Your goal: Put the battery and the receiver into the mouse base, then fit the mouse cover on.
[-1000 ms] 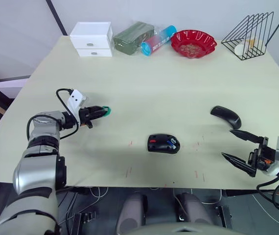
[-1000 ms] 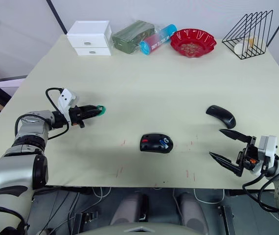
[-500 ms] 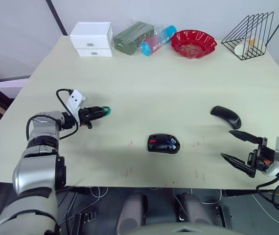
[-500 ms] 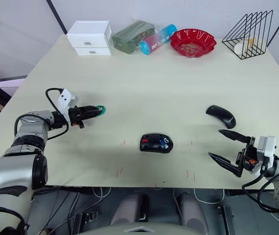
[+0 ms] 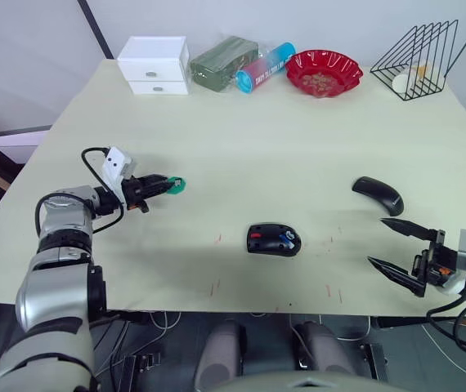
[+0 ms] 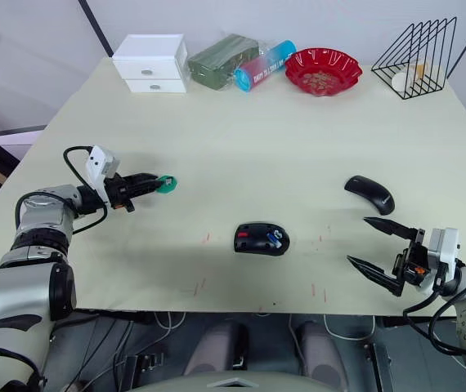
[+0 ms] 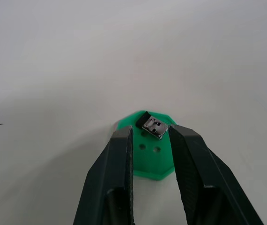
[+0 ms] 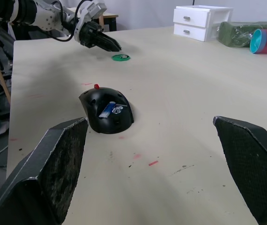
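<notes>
**A:** What has just changed?

**B:** Very little. The left end effector [image 5: 165, 184] has drawn back a touch toward the tabletop's [image 5: 257, 131] left edge. The green disc [image 5: 176, 185] at its tips has not moved. The right end effector [image 5: 378, 240] has held its place, with its two fingers spread wide and empty.

**A:** Is the left one gripping anything?

**B:** It does not look so. In the left wrist view its black fingers stand narrowly parted on either side of the receiver [image 7: 153, 126], with a sliver of gap on each side. I judge the receiver is not yet clamped, so that pickup is still to come.

**A:** Where are the task's things?

**B:** Take the mouse base [image 5: 273, 240], low in the middle of the tabletop, as the clock's centre. The disc carrying the receiver lies near ten o'clock, well apart. The mouse cover [image 5: 378, 194] lies near two o'clock. The right end effector hovers near four o'clock, by the front edge. The battery [image 8: 107, 108] already lies inside the base.

**A:** What are the shapes and surfaces like?

**B:** The base is a black oval hump with red parts inside. The battery is a slim white stick with a blue end. The cover is a smooth, glossy black arched shell. The receiver is a tiny black stub with a silvery metal plug. The disc is flat green plastic with many-sided edges and small holes. The tabletop is matte pale cream with a few red marks.
</notes>
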You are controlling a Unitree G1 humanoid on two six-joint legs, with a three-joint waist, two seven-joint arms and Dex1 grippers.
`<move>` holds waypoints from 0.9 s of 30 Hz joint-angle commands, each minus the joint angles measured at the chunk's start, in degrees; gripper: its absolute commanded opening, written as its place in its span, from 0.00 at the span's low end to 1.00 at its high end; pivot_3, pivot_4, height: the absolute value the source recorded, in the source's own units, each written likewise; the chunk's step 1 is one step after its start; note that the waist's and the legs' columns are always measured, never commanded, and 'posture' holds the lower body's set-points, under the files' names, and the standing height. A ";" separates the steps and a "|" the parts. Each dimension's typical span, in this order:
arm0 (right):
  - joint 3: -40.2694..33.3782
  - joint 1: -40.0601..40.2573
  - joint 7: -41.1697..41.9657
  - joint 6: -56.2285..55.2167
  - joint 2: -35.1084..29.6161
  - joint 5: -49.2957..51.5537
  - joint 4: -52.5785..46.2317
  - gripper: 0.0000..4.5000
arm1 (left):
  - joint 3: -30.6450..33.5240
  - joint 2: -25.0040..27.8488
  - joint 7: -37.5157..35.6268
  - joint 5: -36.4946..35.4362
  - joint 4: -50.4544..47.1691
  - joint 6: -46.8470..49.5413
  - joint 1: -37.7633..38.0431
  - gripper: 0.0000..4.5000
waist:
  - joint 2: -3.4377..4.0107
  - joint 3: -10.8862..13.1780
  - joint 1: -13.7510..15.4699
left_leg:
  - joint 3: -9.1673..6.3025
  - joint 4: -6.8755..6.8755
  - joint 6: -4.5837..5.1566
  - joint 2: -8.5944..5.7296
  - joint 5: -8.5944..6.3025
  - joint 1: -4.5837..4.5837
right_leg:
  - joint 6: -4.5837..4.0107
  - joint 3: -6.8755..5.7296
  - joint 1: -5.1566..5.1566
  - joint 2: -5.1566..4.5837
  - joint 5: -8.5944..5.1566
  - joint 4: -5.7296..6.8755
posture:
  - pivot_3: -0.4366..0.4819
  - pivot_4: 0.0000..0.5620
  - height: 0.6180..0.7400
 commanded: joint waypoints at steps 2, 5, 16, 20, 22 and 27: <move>-0.78 0.28 0.64 -0.69 -0.15 0.78 -1.02 1.00 | 2.10 1.14 1.83 -2.97 -10.46 2.95 4.26 0.34 | 0.00 0.00 -0.07 | 0.01 0.00 0.00 0.01 0.00 0.01 | 0.00 0.01 0.00 0.00 0.00 0.01 | 0.48 0.27 1.00; -0.73 -0.19 1.03 -0.50 -0.39 0.84 -0.46 1.00 | 3.21 0.18 7.66 -4.02 -18.91 6.11 8.63 0.55 | 0.00 0.00 -0.19 | -0.03 0.00 0.00 0.04 0.00 0.02 | -0.01 0.02 0.00 -0.01 0.00 0.03 | 0.48 0.27 1.00; -1.38 -0.64 2.42 -0.15 -1.34 1.19 0.54 1.00 | 5.99 -7.06 29.81 -7.30 -56.35 23.37 26.23 0.61 | 0.00 -0.01 0.01 | -0.35 0.00 -0.01 0.06 0.00 0.03 | 0.00 0.01 0.01 -0.17 0.01 0.05 | 0.48 0.27 1.00; -1.57 -0.59 2.67 0.11 -1.58 1.37 0.52 1.00 | 5.43 -9.86 37.24 -6.66 -64.25 28.57 28.45 0.61 | 0.01 -0.01 0.05 | -0.34 0.00 -0.01 0.02 0.00 0.04 | 0.00 0.01 0.01 -0.18 0.01 0.05 | 0.48 0.27 1.00; -1.62 -0.56 2.85 0.24 -1.80 1.46 0.51 1.00 | 5.75 -12.03 42.35 -6.26 -66.81 32.33 27.92 0.61 | 0.01 -0.01 0.08 | -0.35 0.00 -0.01 0.00 0.00 0.04 | 0.00 0.00 0.02 -0.18 0.01 0.04 | 0.48 0.27 1.00; -1.86 -1.05 3.12 0.67 -2.56 1.84 0.79 1.00 | 3.69 -15.97 51.30 -4.13 -71.56 40.09 27.21 0.61 | 0.00 -0.01 0.02 | -0.36 0.00 -0.01 -0.03 0.00 0.04 | 0.00 0.01 0.02 -0.16 0.01 0.04 | 0.48 0.27 1.00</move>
